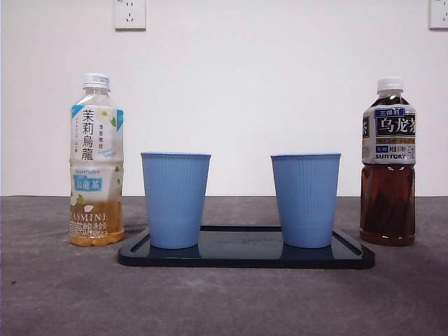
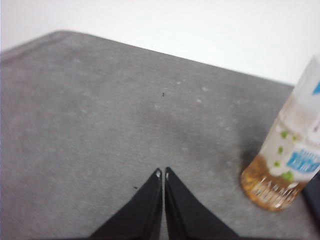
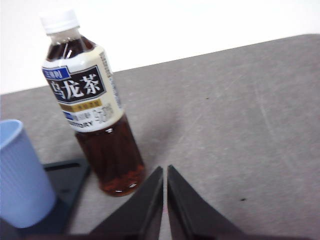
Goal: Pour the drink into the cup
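Two blue ribbed cups, one on the left (image 1: 175, 199) and one on the right (image 1: 305, 199), stand upright on a black tray (image 1: 245, 257). A jasmine tea bottle (image 1: 96, 161) with a little amber liquid stands left of the tray. A dark oolong tea bottle (image 1: 388, 162) stands right of it, capped. My left gripper (image 2: 163, 174) is shut and empty, over bare table beside the jasmine bottle (image 2: 287, 155). My right gripper (image 3: 165, 171) is shut and empty, close to the oolong bottle (image 3: 95, 107), with the right cup (image 3: 20, 175) further left. Neither arm shows in the front view.
The grey table (image 1: 224, 301) runs back to a white wall with two sockets (image 1: 129, 14). The tray's corner (image 3: 65, 170) lies next to the oolong bottle.
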`<action>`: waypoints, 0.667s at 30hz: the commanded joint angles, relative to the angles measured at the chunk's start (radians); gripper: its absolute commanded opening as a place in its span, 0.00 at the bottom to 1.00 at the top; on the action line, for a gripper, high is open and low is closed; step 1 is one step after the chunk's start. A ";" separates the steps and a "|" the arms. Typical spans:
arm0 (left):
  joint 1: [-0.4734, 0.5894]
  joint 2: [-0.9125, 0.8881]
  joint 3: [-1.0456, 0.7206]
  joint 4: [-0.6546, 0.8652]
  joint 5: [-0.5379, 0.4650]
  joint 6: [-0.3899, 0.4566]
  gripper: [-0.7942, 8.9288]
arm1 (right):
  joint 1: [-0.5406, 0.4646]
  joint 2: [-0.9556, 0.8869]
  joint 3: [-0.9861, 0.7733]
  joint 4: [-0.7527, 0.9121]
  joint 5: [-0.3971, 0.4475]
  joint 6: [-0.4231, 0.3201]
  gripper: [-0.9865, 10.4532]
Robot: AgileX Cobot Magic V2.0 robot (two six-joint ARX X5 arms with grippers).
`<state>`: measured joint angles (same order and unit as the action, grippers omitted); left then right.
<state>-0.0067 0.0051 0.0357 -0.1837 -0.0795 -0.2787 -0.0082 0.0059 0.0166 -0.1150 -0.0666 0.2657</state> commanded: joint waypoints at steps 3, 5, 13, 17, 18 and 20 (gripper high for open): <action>0.002 -0.002 0.064 -0.005 0.022 -0.144 0.09 | -0.002 -0.002 0.027 0.016 -0.038 0.126 0.09; 0.002 0.000 0.102 -0.011 0.031 -0.160 0.09 | -0.002 -0.002 0.057 0.014 -0.037 0.128 0.09; 0.002 0.091 0.308 -0.097 0.047 -0.148 0.09 | -0.002 0.019 0.233 -0.008 -0.035 0.115 0.09; 0.002 0.170 0.417 -0.145 0.088 -0.096 0.09 | -0.002 0.068 0.340 -0.071 -0.040 0.085 0.09; 0.002 0.193 0.445 -0.161 0.101 -0.086 0.09 | -0.002 0.085 0.369 -0.095 -0.040 0.069 0.09; 0.002 0.235 0.492 -0.191 0.133 -0.059 0.09 | -0.002 0.117 0.423 -0.142 -0.043 0.041 0.09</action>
<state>-0.0067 0.2272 0.5087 -0.3748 0.0410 -0.3779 -0.0082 0.1143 0.4206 -0.2523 -0.1066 0.3405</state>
